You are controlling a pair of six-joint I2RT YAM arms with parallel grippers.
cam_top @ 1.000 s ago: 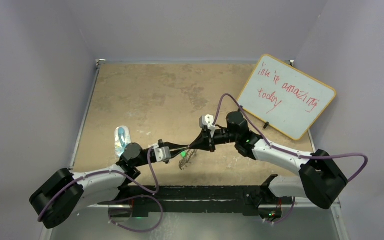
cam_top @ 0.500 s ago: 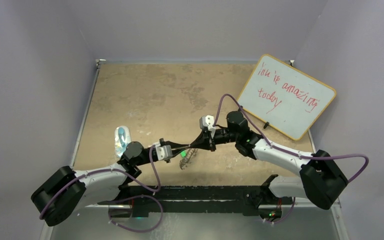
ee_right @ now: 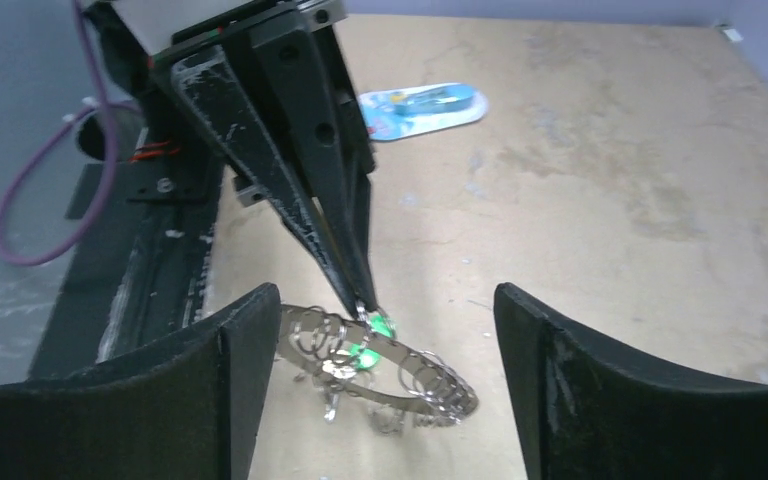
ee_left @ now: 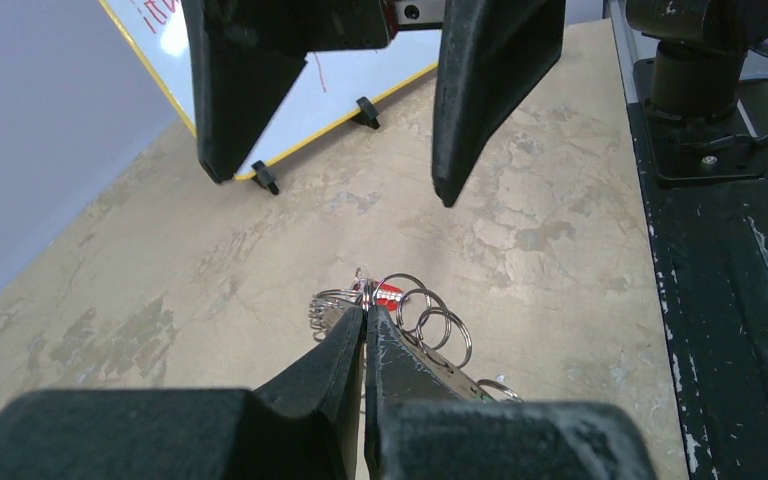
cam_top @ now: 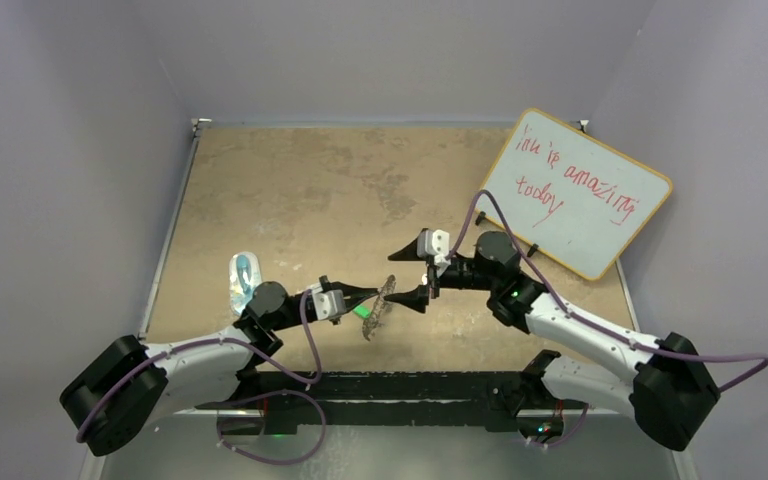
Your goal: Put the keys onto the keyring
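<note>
**Top view.** The left hand (cam_top: pixel 372 294) has its fingers pressed together on the rim of the keyring (cam_top: pixel 374 318). It holds the ring tilted near the middle of the near edge of the table (cam_top: pixel 300 180). Whether the ring's lower side touches the table cannot be told. One second and half a second ago, the right hand (cam_top: pixel 397 277) met the left hand at the ring. It now stands just to the right of the ring with its fingers spread wide and nothing between them. Its arm reaches further toward the table's right edge than before. The ring stands slightly more upright than in the earlier views, and the left arm is almost where it was. The whiteboard (cam_top: pixel 575 190) leans at the far right corner, and the clear bluish plastic object (cam_top: pixel 243 275) lies near the left edge. Both are unchanged.

**Left wrist view.** The left fingers (ee_left: pixel 400 365) meet among the ring's small loops. The red-headed key (ee_left: pixel 388 294) sits just beyond their tips, against the fringe. The right hand's two fingers hang well apart at the top of the view.

**Right wrist view.** The green-headed key (ee_right: pixel 378 324) lies at the left fingertips, against the ring's flat band. Whether either key is threaded on the ring cannot be told.
</note>
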